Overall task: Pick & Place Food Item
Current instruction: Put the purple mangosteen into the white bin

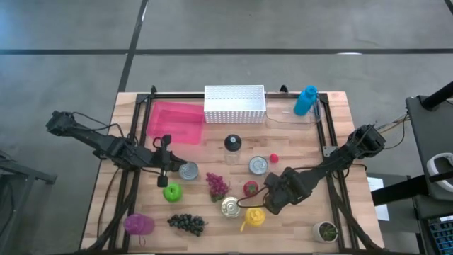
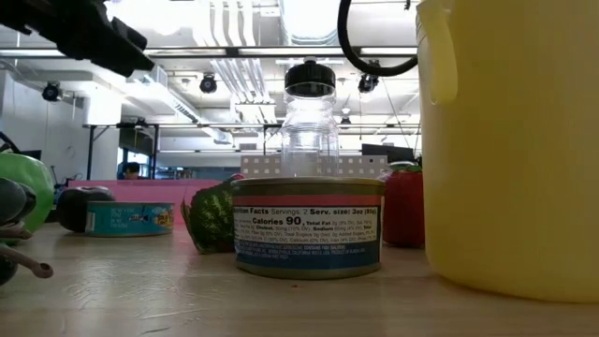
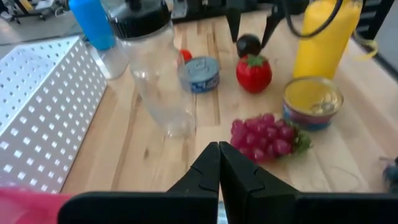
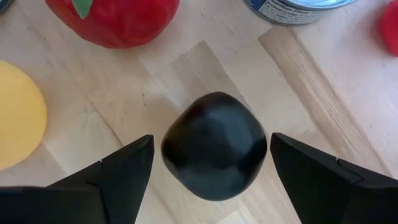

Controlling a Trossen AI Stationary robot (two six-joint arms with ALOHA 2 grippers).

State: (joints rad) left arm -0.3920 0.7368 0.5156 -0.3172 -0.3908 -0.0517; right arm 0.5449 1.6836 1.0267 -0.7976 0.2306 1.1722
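A dark round fruit (image 4: 214, 146) lies on the wooden table, next to a red strawberry (image 4: 115, 18) and a yellow bottle (image 4: 18, 115). My right gripper (image 4: 211, 142) points down over it and is open. Its fingers stand on either side of the fruit with a gap on each side. The left wrist view shows the same fruit (image 3: 249, 45) between those fingers. In the high view my right gripper (image 1: 270, 198) hides the fruit. My left gripper (image 1: 164, 168) hovers shut at the table's left, near a can (image 1: 188, 171).
A pink tray (image 1: 174, 122) and a white perforated basket (image 1: 234, 103) stand at the far edge. Around the fruit are cans (image 1: 258, 165) (image 1: 230, 207), red grapes (image 1: 217, 185), a clear jar (image 1: 232, 143), a green apple (image 1: 172, 192) and dark grapes (image 1: 187, 223).
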